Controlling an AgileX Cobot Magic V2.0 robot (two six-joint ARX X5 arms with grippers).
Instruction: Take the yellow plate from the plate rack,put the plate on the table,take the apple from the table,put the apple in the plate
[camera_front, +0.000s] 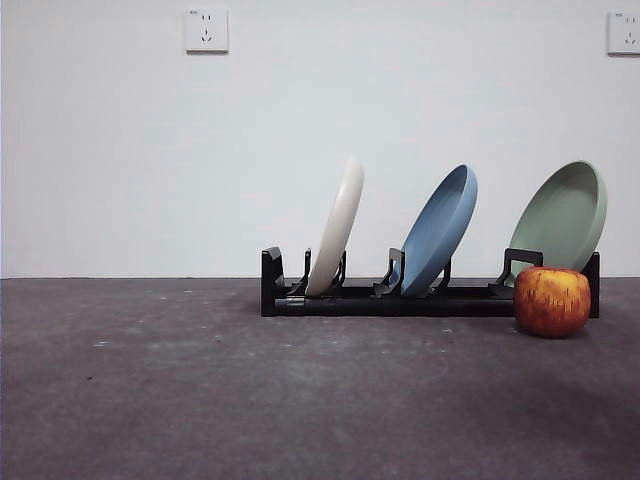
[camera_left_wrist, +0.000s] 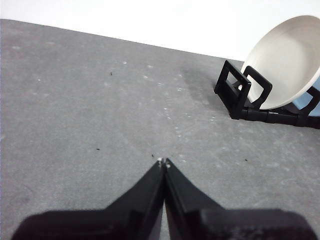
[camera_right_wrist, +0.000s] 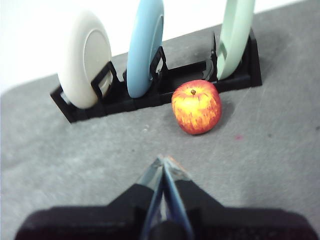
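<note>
Nothing of the task is done yet. The yellow plate (camera_front: 338, 225) stands on edge in the rack (camera_front: 400, 300), in the slot nearest one end, with the blue plate (camera_front: 442, 228) next along and the green plate (camera_front: 562, 217) at the far end. The apple (camera_front: 552, 300) sits on the worktop (camera_front: 200, 390) just in front of the rack, below the green plate. The left gripper (camera_left_wrist: 164, 162) hangs over bare worktop, well apart from the rack, fingers pressed together and holding nothing. The right gripper (camera_right_wrist: 164, 161) is near the apple but not touching it, its fingers also pressed together. Left to do: lift the plate out, lay it flat on the worktop, then move the apple onto it
</note>
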